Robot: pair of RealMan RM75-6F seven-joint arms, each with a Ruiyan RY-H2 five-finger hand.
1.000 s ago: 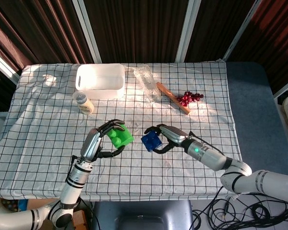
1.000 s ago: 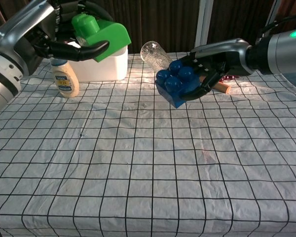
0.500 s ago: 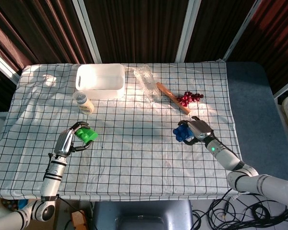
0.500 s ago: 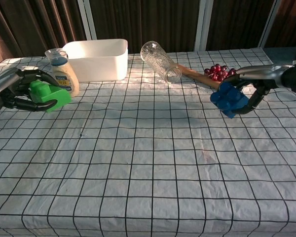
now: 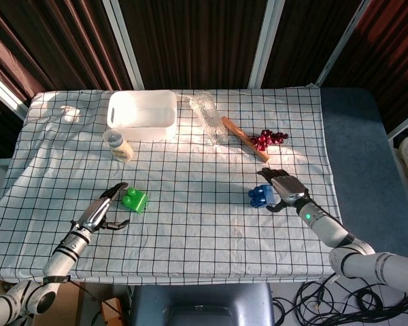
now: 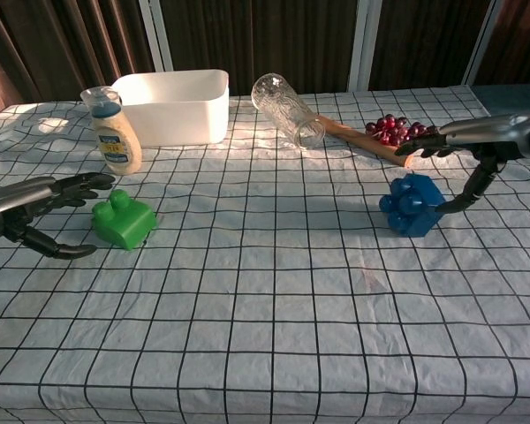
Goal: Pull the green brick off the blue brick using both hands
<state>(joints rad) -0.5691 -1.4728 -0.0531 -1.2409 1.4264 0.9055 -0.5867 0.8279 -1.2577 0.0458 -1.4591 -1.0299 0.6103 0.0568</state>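
The green brick (image 5: pixel 134 201) (image 6: pixel 123 221) lies on the checked cloth at the left, apart from the blue brick (image 5: pixel 260 196) (image 6: pixel 412 205), which lies on the cloth at the right. My left hand (image 5: pixel 103 210) (image 6: pixel 37 210) hovers just left of the green brick, fingers spread, holding nothing. On the other side, my right hand (image 5: pixel 283 187) (image 6: pixel 459 146) is open just right of and above the blue brick, its fingers apart and off the brick.
A white tub (image 5: pixel 142 113), a small bottle (image 5: pixel 119 145), a glass jar on its side (image 5: pixel 209 118), a wooden stick (image 5: pixel 244 138) and red grapes (image 5: pixel 268 138) stand along the back. The table's front edge (image 5: pixel 190 278) is near both arms.
Both hands set their bricks down on the cloth and let go; fingers opened and drew back slightly outward. A second ago the bricks were held up near the middle.
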